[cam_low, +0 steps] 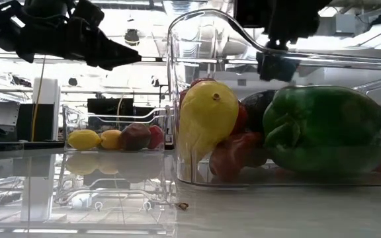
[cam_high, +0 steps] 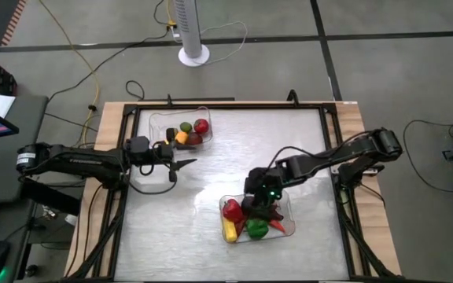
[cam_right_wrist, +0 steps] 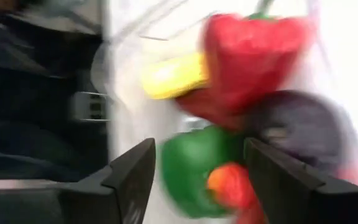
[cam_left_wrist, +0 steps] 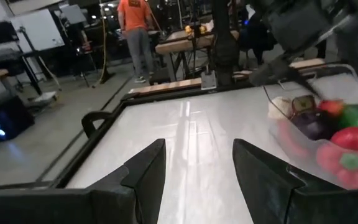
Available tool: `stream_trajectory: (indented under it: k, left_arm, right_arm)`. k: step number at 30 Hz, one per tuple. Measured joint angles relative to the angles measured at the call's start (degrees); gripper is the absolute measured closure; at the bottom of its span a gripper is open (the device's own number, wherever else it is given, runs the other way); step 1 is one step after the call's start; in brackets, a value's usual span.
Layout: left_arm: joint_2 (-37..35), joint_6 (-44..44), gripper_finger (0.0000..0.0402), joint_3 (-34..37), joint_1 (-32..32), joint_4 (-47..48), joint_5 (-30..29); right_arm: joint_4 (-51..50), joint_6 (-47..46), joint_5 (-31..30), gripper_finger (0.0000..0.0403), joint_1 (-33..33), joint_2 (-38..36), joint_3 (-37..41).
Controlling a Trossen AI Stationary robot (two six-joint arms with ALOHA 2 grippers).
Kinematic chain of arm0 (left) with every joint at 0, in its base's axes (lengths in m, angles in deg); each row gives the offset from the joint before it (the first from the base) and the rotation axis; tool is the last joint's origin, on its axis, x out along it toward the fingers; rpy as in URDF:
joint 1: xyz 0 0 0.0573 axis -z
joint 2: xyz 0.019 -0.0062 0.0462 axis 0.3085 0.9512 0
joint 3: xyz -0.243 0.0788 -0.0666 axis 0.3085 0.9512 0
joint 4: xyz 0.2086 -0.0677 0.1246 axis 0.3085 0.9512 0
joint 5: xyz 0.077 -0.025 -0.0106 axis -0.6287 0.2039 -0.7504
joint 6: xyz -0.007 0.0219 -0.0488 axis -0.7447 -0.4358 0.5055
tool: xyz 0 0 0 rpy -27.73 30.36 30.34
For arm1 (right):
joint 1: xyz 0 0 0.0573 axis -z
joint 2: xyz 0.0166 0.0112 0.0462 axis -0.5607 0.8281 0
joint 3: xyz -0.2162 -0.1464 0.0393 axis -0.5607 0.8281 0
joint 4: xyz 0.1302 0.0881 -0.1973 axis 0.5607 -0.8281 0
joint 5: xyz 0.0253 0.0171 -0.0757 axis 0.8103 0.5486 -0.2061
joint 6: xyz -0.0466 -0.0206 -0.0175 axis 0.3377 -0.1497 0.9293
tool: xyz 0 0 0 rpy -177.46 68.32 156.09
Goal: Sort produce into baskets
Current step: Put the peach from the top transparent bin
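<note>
Over the near basket (cam_high: pixel 288 229) the right gripper (cam_high: pixel 263 206) hangs, fingers apart and empty, and should rise straight clear of the produce (cam_high: pixel 246 222); the left gripper (cam_high: pixel 181 164) waits beside the far basket (cam_high: pixel 157 122), fingers parted, empty.

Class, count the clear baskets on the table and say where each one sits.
2: one basket at the table's far side, near the left arm; the other basket at the near side, under the right gripper.

Bright overhead light; glare streaks on the table (cam_high: pixel 211 165) centre, running toward 12 o'clock in the left wrist view. Right wrist view has heavy motion blur, produce (cam_right_wrist: pixel 247 56) smeared. Low view: backlit, arms silhouetted at 12, near basket (cam_low: pixel 177 99) distorts what's behind it.
</note>
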Motion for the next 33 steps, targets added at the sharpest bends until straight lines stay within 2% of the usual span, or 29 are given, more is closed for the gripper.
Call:
stream_trajectory:
  k: [3, 7, 11, 17, 23, 27, 33]
  left_arm:
    - [0.0, 2.5, 0.0228, 0.0, 0.0, 0.1, 1.7]
    - [-2.5, 5.7, 0.0228, 2.6, 0.8, -2.6, 1.2]
    - [-9.2, 7.1, 0.0228, 7.2, 1.1, -4.1, -1.5]
    - [-21.2, 10.3, 0.0228, 9.1, 1.2, 5.8, -2.0]
    - [-31.3, 12.9, 0.0228, 9.1, 1.1, 15.7, -4.1]
    - [-37.0, 14.4, 0.0228, 9.1, 1.1, 20.5, -4.4]
    - [-42.6, 15.1, 0.0228, 9.1, 1.1, 26.7, -4.7]
  right_arm:
    - [-0.4, 5.2, -10.9, 0.0129, -0.8, -3.1, 1.8]
    - [8.6, 8.3, -13.4, 0.0135, 1.3, -10.0, 7.3]
    - [18.8, 12.8, -16.9, 0.0146, 4.0, -18.4, 16.7]
    - [33.5, 18.2, -16.8, 0.0159, 11.6, -29.6, 31.6]
    - [52.5, 20.5, -11.8, 0.0168, 21.4, -37.2, 45.6]
    - [59.5, 18.9, -8.0, 0.0169, 26.4, -38.8, 50.7]
    - [64.0, 18.6, -6.4, 0.0169, 30.4, -39.0, 54.5]
